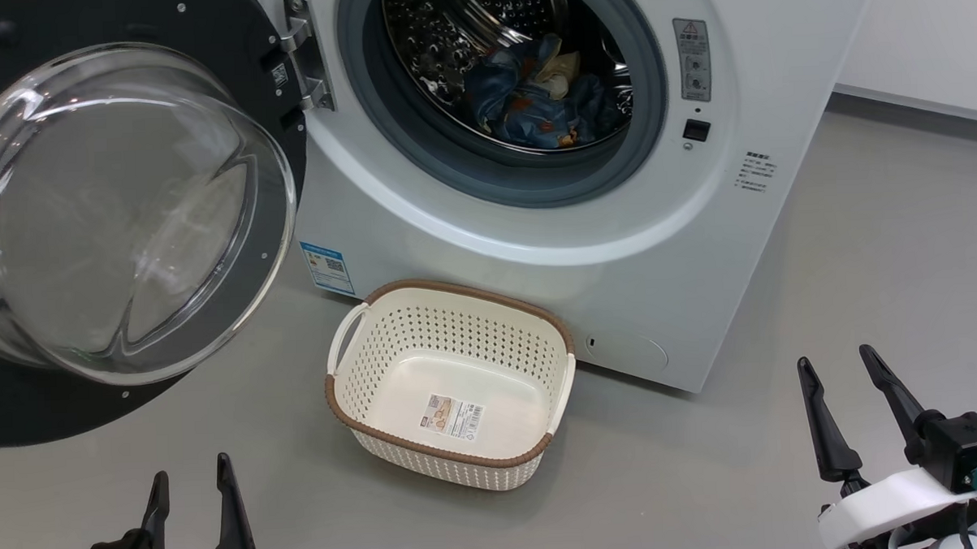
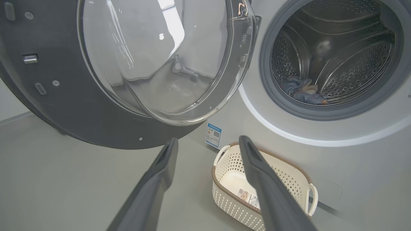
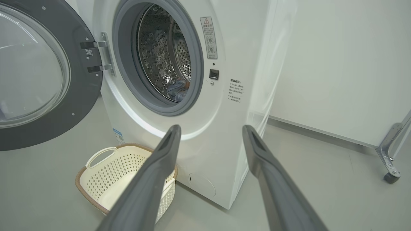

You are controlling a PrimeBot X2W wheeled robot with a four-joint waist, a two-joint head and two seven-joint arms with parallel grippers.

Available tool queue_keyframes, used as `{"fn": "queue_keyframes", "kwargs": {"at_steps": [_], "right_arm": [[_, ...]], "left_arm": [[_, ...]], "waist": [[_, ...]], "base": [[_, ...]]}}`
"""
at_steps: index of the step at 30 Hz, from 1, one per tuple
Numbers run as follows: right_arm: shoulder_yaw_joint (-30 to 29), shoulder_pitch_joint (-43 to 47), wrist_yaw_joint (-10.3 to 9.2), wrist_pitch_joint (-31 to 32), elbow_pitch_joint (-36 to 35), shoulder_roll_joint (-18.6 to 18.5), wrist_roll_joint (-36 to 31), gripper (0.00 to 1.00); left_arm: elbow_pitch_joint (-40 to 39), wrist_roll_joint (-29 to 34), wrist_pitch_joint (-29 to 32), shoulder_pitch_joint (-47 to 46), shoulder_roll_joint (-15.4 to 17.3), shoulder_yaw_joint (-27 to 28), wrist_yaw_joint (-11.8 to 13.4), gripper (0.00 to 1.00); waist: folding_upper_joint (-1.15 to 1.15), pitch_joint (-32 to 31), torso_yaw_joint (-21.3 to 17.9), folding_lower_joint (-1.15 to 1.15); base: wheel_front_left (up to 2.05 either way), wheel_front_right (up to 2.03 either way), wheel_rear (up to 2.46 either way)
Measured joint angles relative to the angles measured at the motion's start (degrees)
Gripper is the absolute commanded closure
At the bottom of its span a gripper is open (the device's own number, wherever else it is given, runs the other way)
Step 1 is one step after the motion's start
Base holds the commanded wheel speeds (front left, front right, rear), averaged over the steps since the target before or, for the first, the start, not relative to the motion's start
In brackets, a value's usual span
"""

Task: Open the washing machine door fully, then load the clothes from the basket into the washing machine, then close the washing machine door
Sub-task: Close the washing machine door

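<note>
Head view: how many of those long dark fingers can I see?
4: two left fingers at the lower left, two right fingers at the lower right, each pair spread apart.

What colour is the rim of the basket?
Brown, woven-look, on the cream basket; the head view shows it best.

Warning-triangle label point(image 1: 691, 58) on washing machine point(image 1: 635, 286) front; blue QR sticker point(image 1: 326, 267) lower left; barcode label point(image 1: 451, 415) in basket point(image 1: 463, 464); wording illegible.

white, black, cream and blue
white washing machine point(image 1: 536, 248), grey gasket point(image 1: 452, 162), shiny dimpled drum point(image 1: 440, 40); black-rimmed washing machine door point(image 1: 236, 39); blue clothes point(image 1: 531, 94) with orange print; cream perforated basket point(image 1: 450, 325), brown woven-look rim; grey floor point(image 1: 861, 253).
</note>
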Motion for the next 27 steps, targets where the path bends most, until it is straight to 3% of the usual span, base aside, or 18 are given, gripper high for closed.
{"fn": "queue_keyframes", "kwargs": {"at_steps": [12,27], "right_arm": [[2.99,-1.24,0.00,0.00,0.04,-0.40,0.00,0.00],[5.94,-3.87,0.00,0.00,1.22,-0.86,0.01,0.00]], "left_arm": [[-1.15,-0.58,0.00,0.13,0.09,2.05,1.07,0.00],[-3.53,-1.60,0.00,0.25,0.10,4.20,1.91,0.01]], "waist": [[0.00,-0.47,6.28,0.00],[0.00,0.46,7.40,0.00]], "base": [[0.00,0.00,0.00],[0.00,0.00,0.00]]}}
